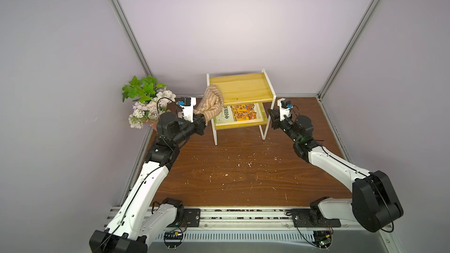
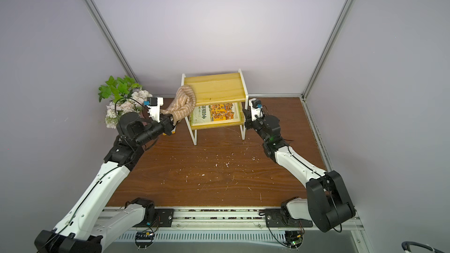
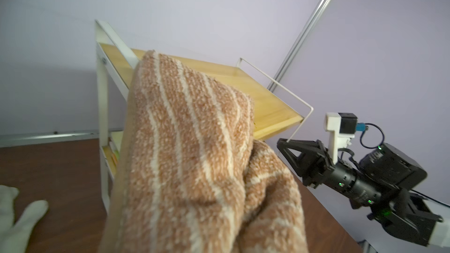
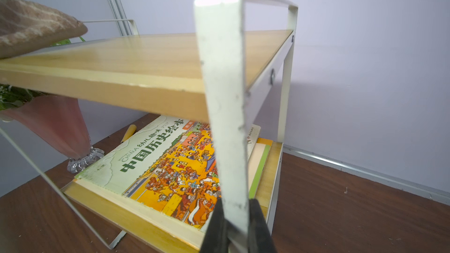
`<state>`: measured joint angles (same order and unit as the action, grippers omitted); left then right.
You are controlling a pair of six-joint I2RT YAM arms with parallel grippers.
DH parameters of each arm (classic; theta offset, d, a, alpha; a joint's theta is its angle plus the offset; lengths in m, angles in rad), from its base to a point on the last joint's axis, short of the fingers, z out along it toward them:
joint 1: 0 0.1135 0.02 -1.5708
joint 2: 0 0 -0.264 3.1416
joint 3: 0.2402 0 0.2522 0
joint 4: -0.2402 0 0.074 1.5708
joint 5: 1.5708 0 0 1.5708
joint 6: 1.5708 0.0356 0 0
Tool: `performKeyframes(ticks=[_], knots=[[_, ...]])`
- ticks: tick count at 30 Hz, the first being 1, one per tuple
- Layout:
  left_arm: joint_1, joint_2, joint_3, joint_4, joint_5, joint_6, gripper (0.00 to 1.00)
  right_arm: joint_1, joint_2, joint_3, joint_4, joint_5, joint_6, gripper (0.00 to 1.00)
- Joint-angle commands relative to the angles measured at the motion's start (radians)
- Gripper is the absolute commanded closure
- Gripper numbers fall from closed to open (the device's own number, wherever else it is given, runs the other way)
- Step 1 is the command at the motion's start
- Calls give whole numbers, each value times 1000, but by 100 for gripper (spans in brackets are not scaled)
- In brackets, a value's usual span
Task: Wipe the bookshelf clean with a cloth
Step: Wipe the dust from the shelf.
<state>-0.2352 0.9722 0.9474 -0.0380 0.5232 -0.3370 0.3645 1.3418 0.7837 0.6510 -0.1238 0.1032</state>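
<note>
Two claws share the job: the left claw [image 1: 201,120] is closed tight on a bunched end of the cloth [image 1: 211,104], whose free part lies draped over the left edge of the bookshelf [image 1: 265,127] and rests on the near left corner of the top board [image 1: 246,88]. The right claw [image 1: 270,114] is pinched almost shut around the thin white front leg on the right side, steadying the frame. The step in hand looks like the start of a stroke across the top board, most of which shows bare. To do it well, the left arm should probably press the cloth flat on the wood rather than drag a lump, sweep from the left rail toward the right one in overlapping passes, and reach the back edge and corners. The rack looks light, so the right grip ought to hold firm against the push, or the legs may slide on the worktop [image 1: 231,178]. The lower board [image 1: 238,125] carries a book [image 1: 239,113], so it may need a separate pass around it. The flowers [image 1: 146,104] stand just beside the left arm and could be knocked.
</note>
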Motion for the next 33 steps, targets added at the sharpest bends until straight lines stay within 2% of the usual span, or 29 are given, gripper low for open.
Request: performKeyframes(ticks=[1,3,6,9,11,13,16,19,21,22,24,27,29,31,33], knots=[[-57,-17,118,7,-85,-3,99,5,21,68,-7,37,104,100],[-71,-19,123,1,-194,-30,99,4,18,66,-9,38,109,100],[-76,-44,-21,13,-294,-118,99,4,20,50,-3,42,115,100],[-77,-101,-259,105,-323,-227,99,4,38,46,-3,33,128,100],[-77,-116,-327,109,-294,-251,99,4,54,52,-8,24,134,100],[-78,-116,-296,88,-214,-226,99,4,62,62,-20,18,136,100],[-105,-118,-162,83,-92,-169,99,4,52,59,-18,-4,133,100],[-209,-94,12,22,-97,-72,99,5,11,6,45,-69,119,100],[-313,-46,150,-86,-223,10,99,5,-29,-56,116,-81,114,98],[-354,-15,208,-144,-301,47,99,5,-45,-74,128,-76,109,87],[-420,63,326,-247,-494,112,99,5,-68,-90,131,-51,97,55],[-455,198,482,-372,-753,161,99,5,-90,-88,81,-25,78,30],[-473,284,588,-456,-940,173,99,5,-107,-94,62,-11,67,21],[-491,368,672,-541,-1113,176,99,5,-124,-109,58,18,60,17],[-498,424,730,-615,-1202,167,99,5,-140,-122,54,52,51,12]])
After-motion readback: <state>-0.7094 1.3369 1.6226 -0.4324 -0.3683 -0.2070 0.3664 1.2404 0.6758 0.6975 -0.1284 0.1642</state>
